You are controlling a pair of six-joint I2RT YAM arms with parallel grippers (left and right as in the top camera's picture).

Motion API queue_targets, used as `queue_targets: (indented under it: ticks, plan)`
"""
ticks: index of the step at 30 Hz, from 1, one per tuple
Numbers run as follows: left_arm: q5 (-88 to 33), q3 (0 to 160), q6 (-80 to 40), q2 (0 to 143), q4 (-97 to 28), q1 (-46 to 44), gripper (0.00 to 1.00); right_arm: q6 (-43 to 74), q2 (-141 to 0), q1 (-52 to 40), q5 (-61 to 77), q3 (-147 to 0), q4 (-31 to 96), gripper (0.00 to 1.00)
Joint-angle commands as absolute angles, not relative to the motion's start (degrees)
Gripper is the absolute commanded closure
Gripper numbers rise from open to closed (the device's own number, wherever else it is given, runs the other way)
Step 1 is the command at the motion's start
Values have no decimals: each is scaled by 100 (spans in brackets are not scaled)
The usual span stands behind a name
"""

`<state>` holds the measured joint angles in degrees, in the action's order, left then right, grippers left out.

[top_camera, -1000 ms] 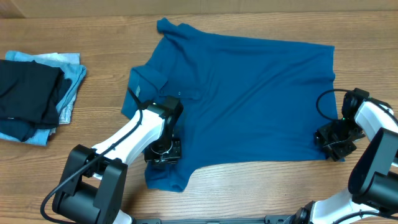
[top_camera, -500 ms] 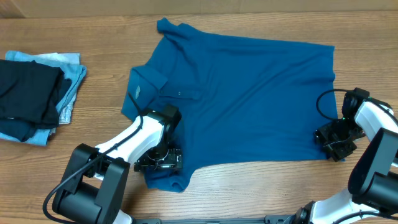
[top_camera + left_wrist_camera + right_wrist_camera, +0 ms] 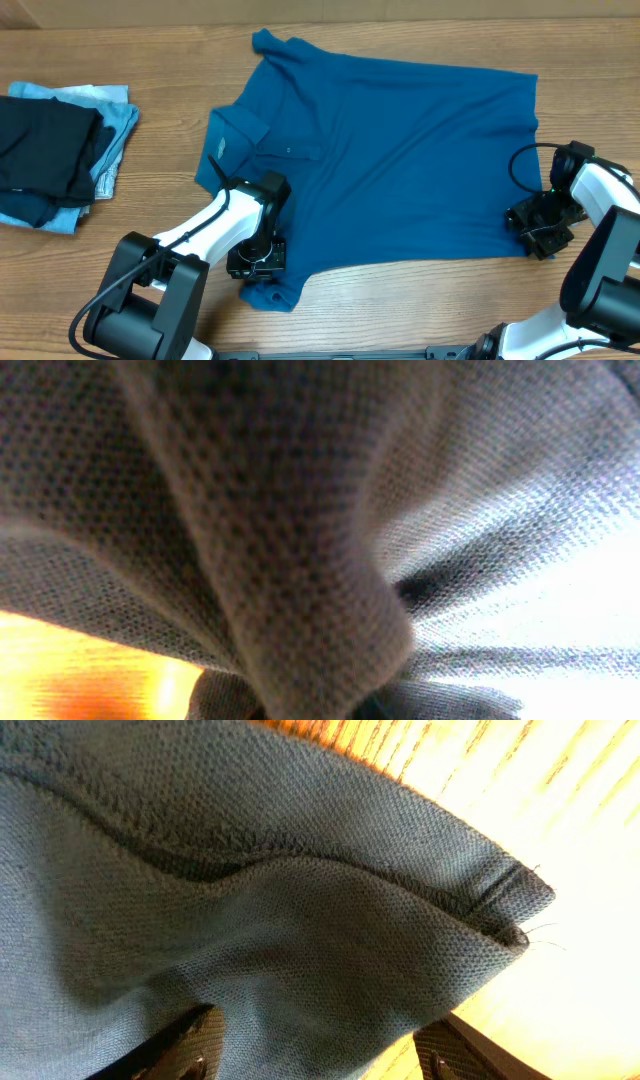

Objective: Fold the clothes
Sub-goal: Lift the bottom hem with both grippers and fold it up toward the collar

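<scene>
The clothes [image 3: 400,160], a deep-blue collared shirt, lie spread flat on the table with the collar at the left. My left gripper [image 3: 255,262] sits on the near sleeve and is shut on a pinched fold of it. That bunched fabric [image 3: 300,540] fills the left wrist view and hides the fingers. My right gripper [image 3: 540,232] is at the shirt's near right hem corner. In the right wrist view its fingers [image 3: 190,1040] stand wide apart, open, with the hem corner [image 3: 300,920] lying between them.
A folded black garment [image 3: 45,150] lies on a folded pale light-blue one [image 3: 115,125] at the left edge. Bare wooden table [image 3: 400,310] runs along the near side and around the shirt.
My left gripper moved toward the near edge onto the sleeve and shut. The sleeve fabric has gathered in under it. The right arm has not moved.
</scene>
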<state>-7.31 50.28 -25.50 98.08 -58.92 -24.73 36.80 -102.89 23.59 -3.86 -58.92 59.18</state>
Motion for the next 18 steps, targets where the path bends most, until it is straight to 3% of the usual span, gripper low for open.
queue_targets:
  ticks: [1, 5, 6, 18]
  plan:
    - [-615, 5404, -2502, 9780, -6193, -2471, 96, 3701, -10355, 2355, -550, -5819, 5725, 46]
    - [-23, 6490, -2445, 9780, -6965, -2471, 96, 3701, -10353, 2355, -545, -5824, 5780, 92]
    - [27, 6665, -2436, 9780, -7059, -2471, 96, 3704, -10353, 2355, -545, -5839, 5833, 96]
    - [67, 7588, -2440, 9780, -7295, -2421, 96, 3575, -10353, 2355, -565, -7218, 6720, 96]
